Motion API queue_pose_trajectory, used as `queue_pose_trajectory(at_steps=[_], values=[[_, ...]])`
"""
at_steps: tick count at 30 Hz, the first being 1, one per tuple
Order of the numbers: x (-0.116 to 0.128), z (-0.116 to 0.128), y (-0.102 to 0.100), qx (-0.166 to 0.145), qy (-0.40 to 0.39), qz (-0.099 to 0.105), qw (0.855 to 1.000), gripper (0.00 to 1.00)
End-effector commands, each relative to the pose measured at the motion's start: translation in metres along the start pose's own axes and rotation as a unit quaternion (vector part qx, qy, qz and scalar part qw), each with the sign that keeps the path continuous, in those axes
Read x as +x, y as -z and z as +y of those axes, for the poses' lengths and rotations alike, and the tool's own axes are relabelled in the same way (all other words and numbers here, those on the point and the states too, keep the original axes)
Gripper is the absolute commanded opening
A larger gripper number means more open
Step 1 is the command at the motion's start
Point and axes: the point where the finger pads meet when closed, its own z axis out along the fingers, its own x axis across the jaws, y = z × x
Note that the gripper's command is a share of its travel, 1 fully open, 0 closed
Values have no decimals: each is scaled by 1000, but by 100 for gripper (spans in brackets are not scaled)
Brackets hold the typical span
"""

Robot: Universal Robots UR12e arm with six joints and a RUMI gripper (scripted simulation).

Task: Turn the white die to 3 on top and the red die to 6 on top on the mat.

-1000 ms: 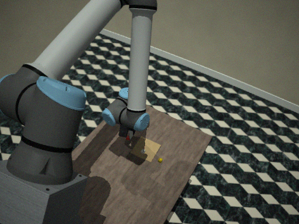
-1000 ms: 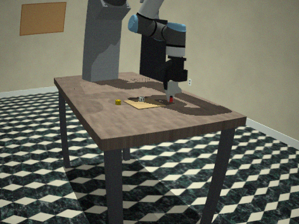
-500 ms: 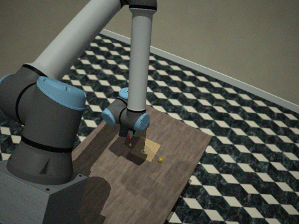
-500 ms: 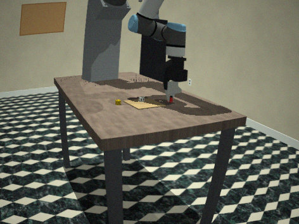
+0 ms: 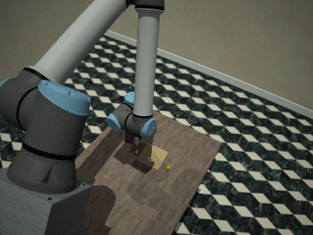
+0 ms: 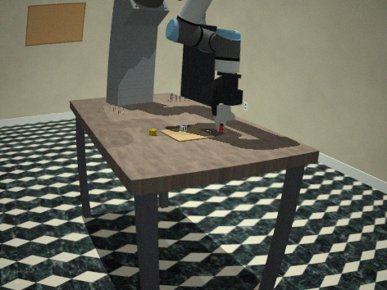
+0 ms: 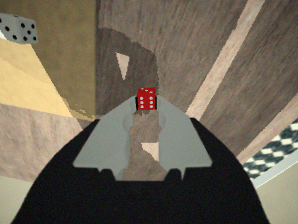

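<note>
We find the gripper (image 7: pixel 146 107) closed on the red die (image 7: pixel 146 98), which sits pinched between the tips of the two grey fingers at the centre of the wrist view. The face of the red die turned toward the wrist camera shows six white pips in two columns. We cannot tell which number is on its top face.

In the exterior view the gripper (image 6: pixel 221 124) hangs straight down, right of centre in the frame, with the red die (image 6: pixel 221 129) at its tips, at or just above the wooden table (image 6: pixel 164 164). We cannot tell whether the die touches the table surface. It lies off the tan mat (image 6: pixel 184 134), just beside the mat's right edge in that view.

The white die (image 6: pixel 184 128) rests on the mat near its far edge. In the wrist view the white die (image 7: pixel 19 28) appears at the upper left corner of the frame, on the mat (image 7: pixel 30 85), with black pips visible; its top number is not legible to us.

The yellow die (image 6: pixel 152 132) sits on the table just left of the mat in the exterior view, apart from it. In the top view the yellow die (image 5: pixel 168 167) lies to the lower right of the mat (image 5: pixel 159 154), while the red die (image 5: pixel 134 145) shows beneath the wrist, left of the mat.
</note>
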Motion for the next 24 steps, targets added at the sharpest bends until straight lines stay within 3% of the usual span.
queue_pose_trajectory(at_steps=[1, 4, 16, 24], values=[[0, 0, 11, 0, 0, 0, 1000, 3], [0, 0, 16, 0, 0, 0, 1000, 3], [0, 0, 88, 0, 0, 0, 1000, 3], [0, 0, 99, 0, 0, 0, 1000, 3]])
